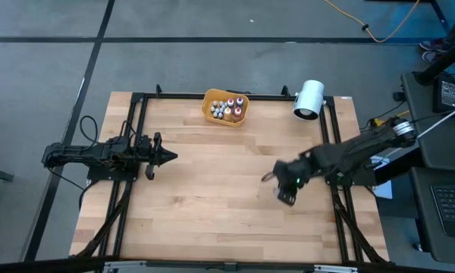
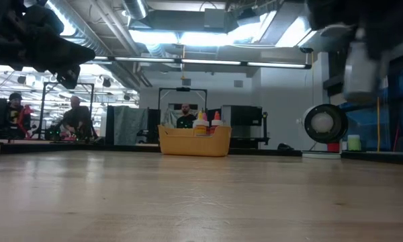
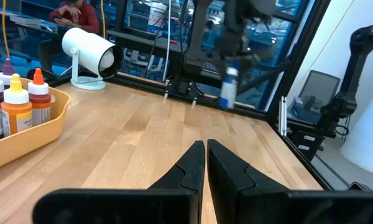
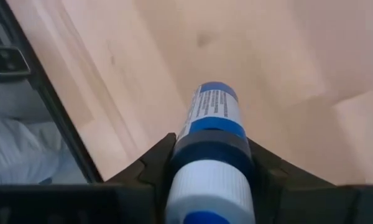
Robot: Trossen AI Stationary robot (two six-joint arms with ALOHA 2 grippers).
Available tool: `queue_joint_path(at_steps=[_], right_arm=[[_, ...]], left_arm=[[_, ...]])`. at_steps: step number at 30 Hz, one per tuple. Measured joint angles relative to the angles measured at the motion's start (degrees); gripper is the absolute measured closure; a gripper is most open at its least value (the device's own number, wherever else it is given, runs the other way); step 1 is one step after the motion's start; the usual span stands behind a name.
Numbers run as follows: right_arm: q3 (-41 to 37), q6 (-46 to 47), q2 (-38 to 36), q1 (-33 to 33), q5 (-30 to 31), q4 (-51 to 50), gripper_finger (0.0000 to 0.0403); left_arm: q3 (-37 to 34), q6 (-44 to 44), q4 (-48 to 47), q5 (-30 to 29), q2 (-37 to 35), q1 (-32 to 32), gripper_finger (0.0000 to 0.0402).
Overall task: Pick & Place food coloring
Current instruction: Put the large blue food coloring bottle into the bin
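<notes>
Bottle of blue food coloring (image 4: 211,149) clamped between right gripper (image 1: 287,189) jaws above table (image 1: 212,197), left gripper (image 1: 165,157) jaws together.

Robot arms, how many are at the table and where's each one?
2. The left arm rests at the table's left edge, its fingers shut and empty. The right arm reaches in from the right, its fingers holding a blue-labelled food coloring bottle above the table.

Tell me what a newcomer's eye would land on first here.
The right gripper holds a blue-labelled food coloring bottle above the table's right side. An orange bowl crowded with more bottles sits at the far edge, a white cylinder beside it. The left gripper waits at left, jaws shut.
</notes>
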Motion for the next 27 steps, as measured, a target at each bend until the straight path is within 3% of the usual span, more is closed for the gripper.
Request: queue_joint_path(at_steps=[4,9,19,27], right_arm=[[0.1,-8.7,-3.6,-7.4,0.1,-0.7,0.0258],[5.0,-24.2,-2.6,-17.0,-0.7,-5.6,0.0262],[22.5,-55.7,6.5,-36.1,-0.6,-12.5,0.0259],[37.1,-70.2,19.4,-43.7,-2.4,-12.9,0.0254]], left_arm=[[0.0,0.0,0.0,0.0,0.0,0.0,0.0386],[0.0,0.0,0.0,0.0,0.0,0.0,0.0386],[0.0,0.0,0.0,0.0,0.0,0.0,0.0386],[0.0,0.0,0.0,0.0,0.0,0.0,0.0386]])
